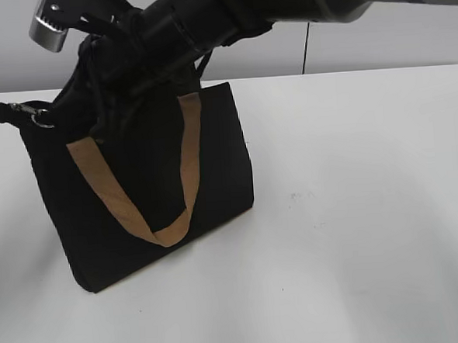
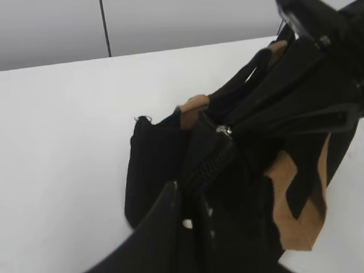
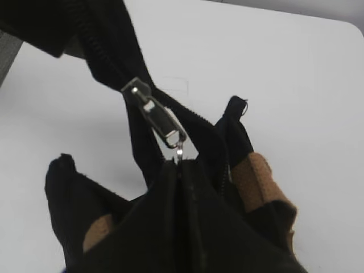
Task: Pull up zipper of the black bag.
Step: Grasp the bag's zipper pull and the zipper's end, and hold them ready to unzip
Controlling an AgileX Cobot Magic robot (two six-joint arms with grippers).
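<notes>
The black bag (image 1: pixel 149 200) stands on the white table at the left, tilted, with a tan strap handle (image 1: pixel 187 154) hanging down its front. My right arm reaches across from the upper right to the bag's top. My right gripper (image 3: pixel 179 164) is shut on the ring of the zipper's silver pull tab (image 3: pixel 152 111), and the black zip line (image 3: pixel 102 54) runs up and away from it. My left gripper (image 2: pixel 190 206) is shut on the black bag's fabric at one end of the zipper (image 2: pixel 207 165). A small silver ring (image 1: pixel 40 116) shows at the bag's left top corner.
The white table (image 1: pixel 356 210) stretches to the right and front of the bag. A grey wall with a dark vertical seam (image 1: pixel 307 50) stands behind the table. The second tan handle (image 2: pixel 296 205) hangs at the bag's side.
</notes>
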